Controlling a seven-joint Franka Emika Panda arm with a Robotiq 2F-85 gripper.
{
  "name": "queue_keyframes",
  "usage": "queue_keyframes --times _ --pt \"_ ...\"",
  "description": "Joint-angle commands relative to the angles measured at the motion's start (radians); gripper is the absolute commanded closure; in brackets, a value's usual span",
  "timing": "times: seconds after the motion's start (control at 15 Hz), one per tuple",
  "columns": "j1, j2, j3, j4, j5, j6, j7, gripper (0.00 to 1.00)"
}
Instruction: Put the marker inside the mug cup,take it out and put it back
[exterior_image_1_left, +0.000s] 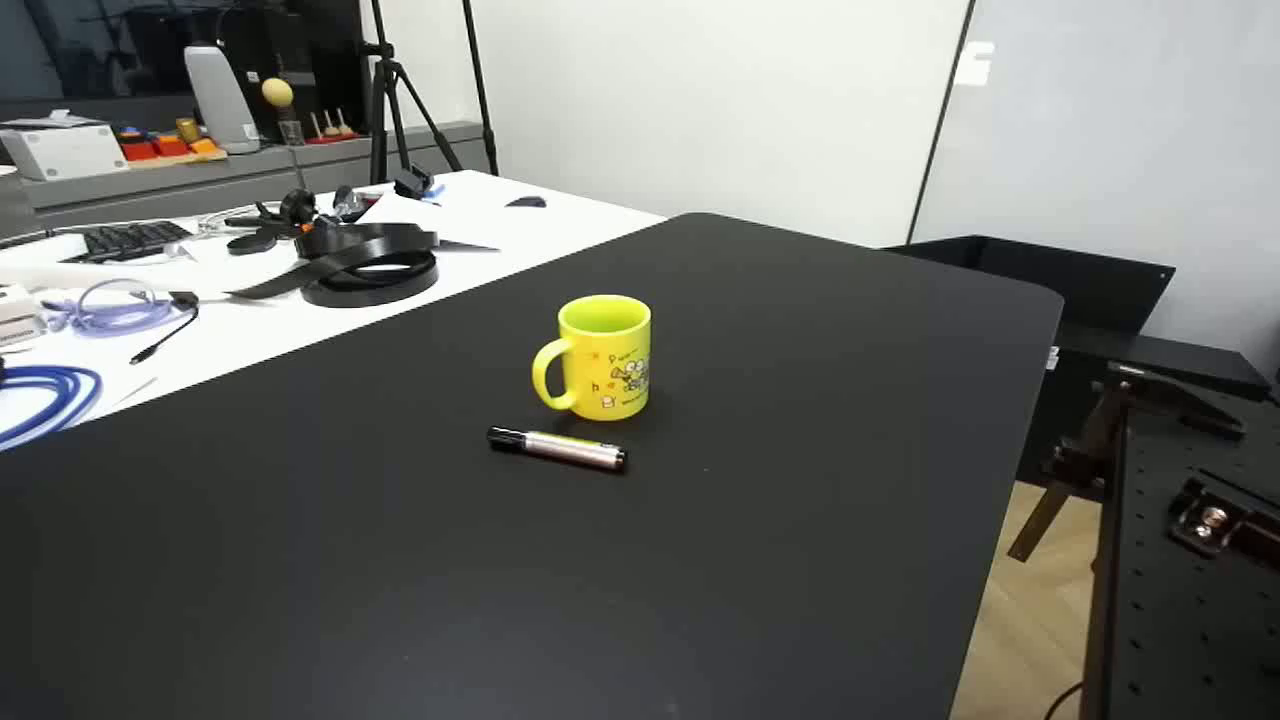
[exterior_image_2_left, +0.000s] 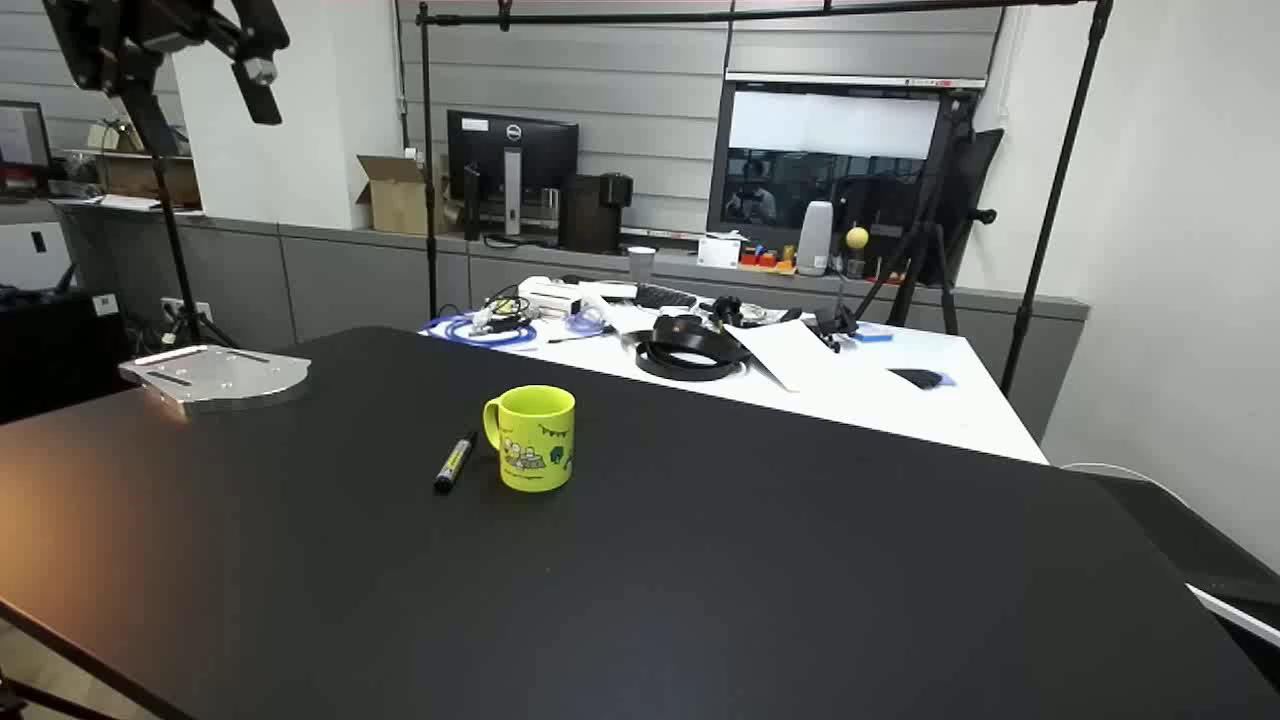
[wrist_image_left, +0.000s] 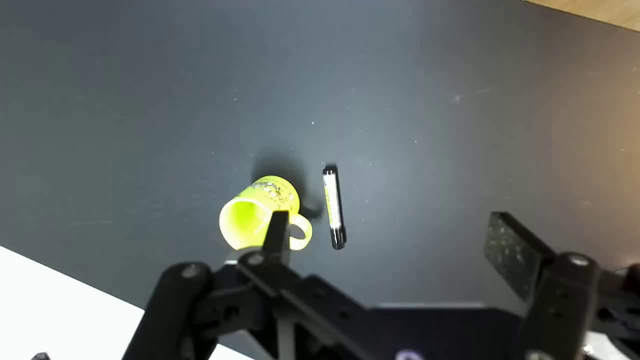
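Note:
The yellow mug (exterior_image_1_left: 612, 375) stands upright on the black table, with its handle and dark print showing. It also shows in an exterior view (exterior_image_2_left: 536, 440) and in the wrist view (wrist_image_left: 272, 194). The marker (exterior_image_1_left: 572, 450) lies flat on the table beside the mug, apart from it on the handle side. It has black ends and a pale body, and shows also in an exterior view (exterior_image_2_left: 456, 463) and in the wrist view (wrist_image_left: 332, 202). My gripper (exterior_image_2_left: 205, 108) is open and empty, high above the table. In the wrist view the gripper (wrist_image_left: 390, 229) has one finger overlapping the mug in the picture.
The black table (exterior_image_1_left: 800, 560) bears both things. A metal plate (exterior_image_2_left: 225, 372) sits at a table edge. A white table (exterior_image_1_left: 480, 215) adjoins, with a black coil (exterior_image_1_left: 375, 270), blue cable (exterior_image_1_left: 50, 390) and other clutter. A tripod (exterior_image_1_left: 385, 100) stands behind it.

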Motion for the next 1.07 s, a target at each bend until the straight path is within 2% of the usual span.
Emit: queue_keyframes --times 0.0,0.67,0.87,1.0 --pt "0.031 0.006 -0.028 0.002 -0.016 -0.003 0.013 0.0" --pt "0.031 0.006 -0.028 0.002 -0.016 -0.003 0.013 0.0" --pt "0.009 0.053 -0.048 0.011 -0.068 0.046 -0.008 0.0" --pt "-0.002 0.104 -0.079 0.014 -0.107 0.125 -0.044 0.0"
